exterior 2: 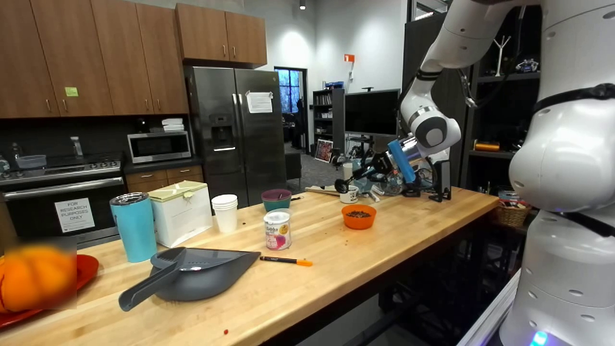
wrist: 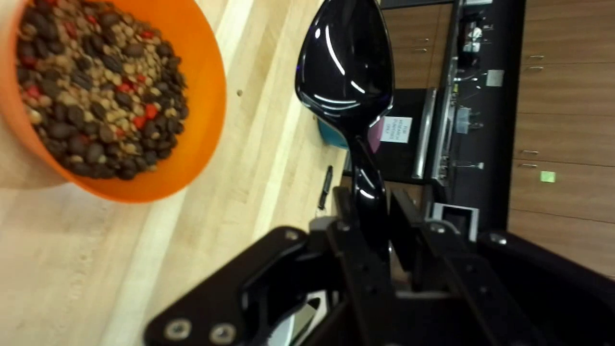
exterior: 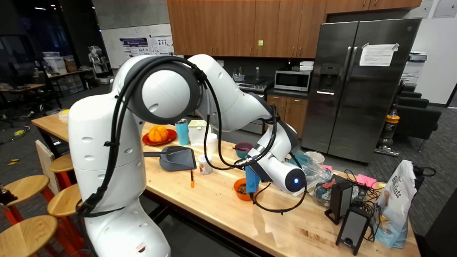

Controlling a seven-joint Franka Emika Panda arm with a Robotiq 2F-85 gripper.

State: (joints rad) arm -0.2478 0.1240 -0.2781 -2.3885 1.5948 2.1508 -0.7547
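Black spoon [wrist: 354, 108] held. Handle pinched between the fingers [wrist: 350, 252], clenched on it at the lower centre of the wrist view; the handle's far end is hidden among them. Spoon head pointed up that frame, top centre, its tip at the edge. Whether hollow or back is shown cannot be told.

Orange bowl [wrist: 206, 86] seen upper left of the same frame, resting on the bench [wrist: 250, 144], with wood showing between it and the spoon. Part-filled with a mix [wrist: 96, 115] of dark beans, small pale grains and red bits. Teal bowl [wrist: 331, 135] just above centre, partly covered by the spoon's neck. In an exterior view the spoon head is seen above the orange bowl and a little to its left, overlapping a white mug [exterior 2: 351, 195] in the frame; contact with the mug cannot be judged. Lower centre of that frame: a white tub [exterior 2: 277, 233], and an orange-tipped marker [exterior 2: 283, 260] lying just beside a grey dustpan [exterior 2: 206, 281].

Handling, by judgement: light and stiff, probably moulded plastic. The gloss suggests a slick surface, so a roll between the fingers is to be expected if weight is put on one side of the head. The narrow neck is taken to be the weak point. Best hold is put at the broad part of the handle, below the neck, roughly where the present grip is set; firm pressure should be tolerated.
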